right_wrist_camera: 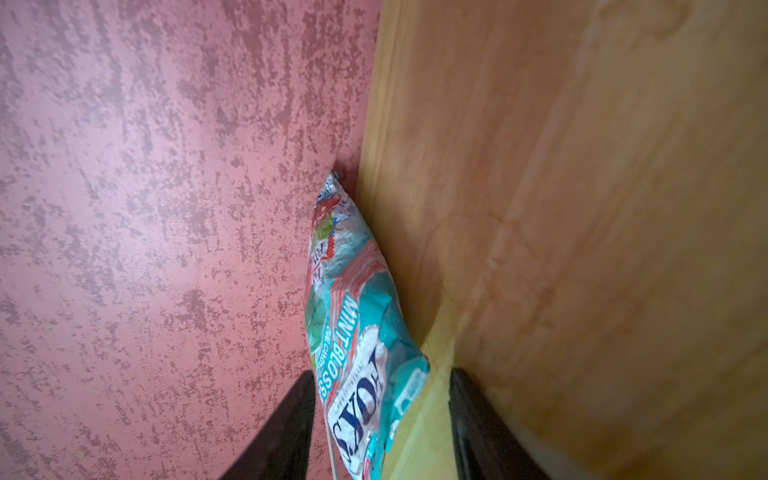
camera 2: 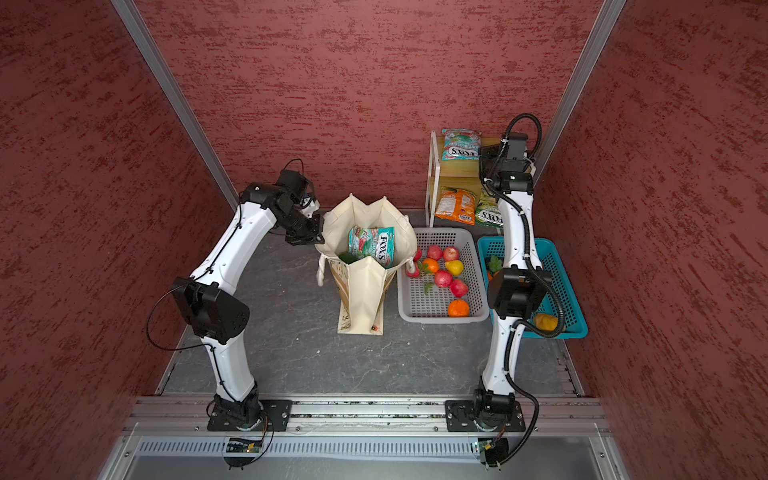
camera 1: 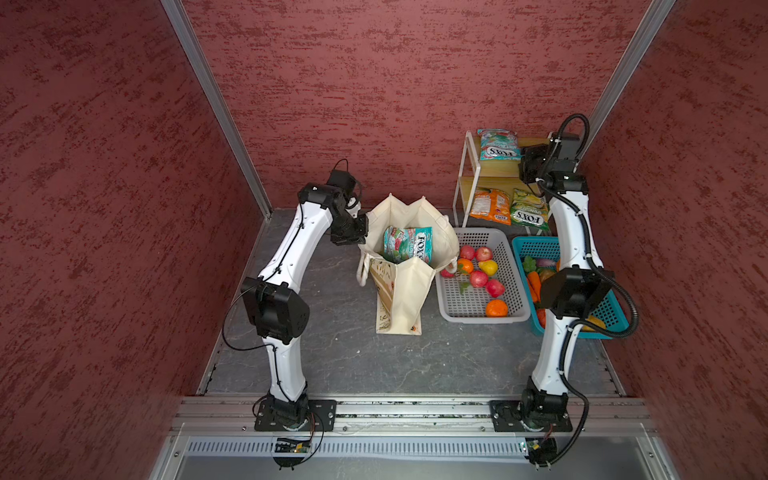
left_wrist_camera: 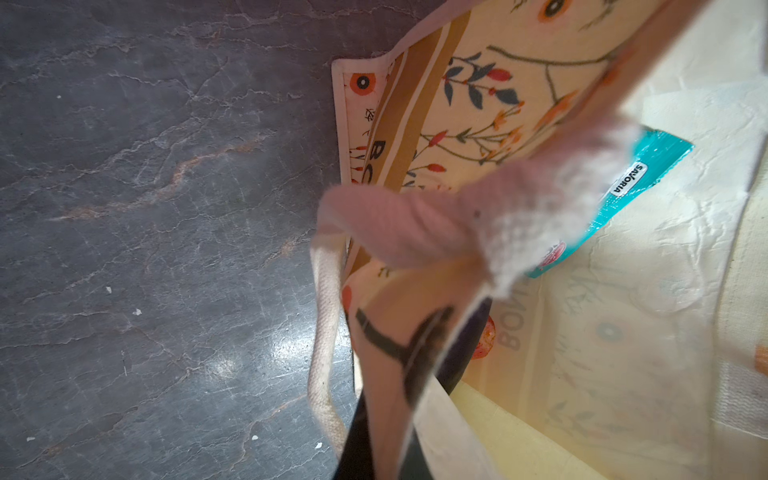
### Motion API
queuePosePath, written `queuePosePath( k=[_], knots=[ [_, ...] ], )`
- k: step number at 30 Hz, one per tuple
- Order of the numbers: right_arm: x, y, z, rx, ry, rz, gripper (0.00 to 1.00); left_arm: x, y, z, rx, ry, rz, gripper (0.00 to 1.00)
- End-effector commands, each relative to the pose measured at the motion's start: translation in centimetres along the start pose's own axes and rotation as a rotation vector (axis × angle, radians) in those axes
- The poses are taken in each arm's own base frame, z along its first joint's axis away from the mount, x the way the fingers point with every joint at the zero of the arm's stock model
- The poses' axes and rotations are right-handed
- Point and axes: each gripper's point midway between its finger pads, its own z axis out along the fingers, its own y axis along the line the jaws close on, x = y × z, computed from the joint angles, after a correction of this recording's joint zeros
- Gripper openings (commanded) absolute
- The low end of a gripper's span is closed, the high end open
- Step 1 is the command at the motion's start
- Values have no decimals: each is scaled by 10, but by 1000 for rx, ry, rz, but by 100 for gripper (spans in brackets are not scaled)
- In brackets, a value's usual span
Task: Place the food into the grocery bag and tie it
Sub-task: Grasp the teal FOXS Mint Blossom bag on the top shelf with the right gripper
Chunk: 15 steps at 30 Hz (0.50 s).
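Grocery bag [camera 1: 403,291]: stands open on the floor between the arms, strap handles [left_wrist_camera: 324,332] untied.
Packed: one teal FOX'S packet [camera 1: 407,244] and a dark green vegetable [camera 2: 347,257].
Left to do: second teal FOX'S packet [camera 1: 497,145] lies on the rack [camera 1: 467,174], top shelf; no fruit seen in the bag; tying.
Left gripper [camera 1: 357,237]: clamped on the bag's rim.
Right gripper [right_wrist_camera: 381,376]: jaws apart, astride the shelf packet's end.
Writing: "FOX'S", "MINT BLOSS…", "SAVORIA"; the bag's band reads "BO…".

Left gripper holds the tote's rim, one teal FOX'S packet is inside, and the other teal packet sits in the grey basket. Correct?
Wrong place: the other teal packet lies on the rack's top shelf, as both top views show. The left gripper does hold the tote by its rim, one teal packet inside.
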Motion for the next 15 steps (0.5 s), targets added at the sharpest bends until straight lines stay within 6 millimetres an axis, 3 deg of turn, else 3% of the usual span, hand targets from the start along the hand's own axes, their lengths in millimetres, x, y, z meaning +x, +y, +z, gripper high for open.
queuePosePath(
  k=[1,15],
  knots=[
    [-2,-21,13,64,-45,26,51,-14,1,-3,9,-45,8,2],
    [0,-51,22,168,-126,67,31,-15,2,-7,10,-46,13,2]
  ],
)
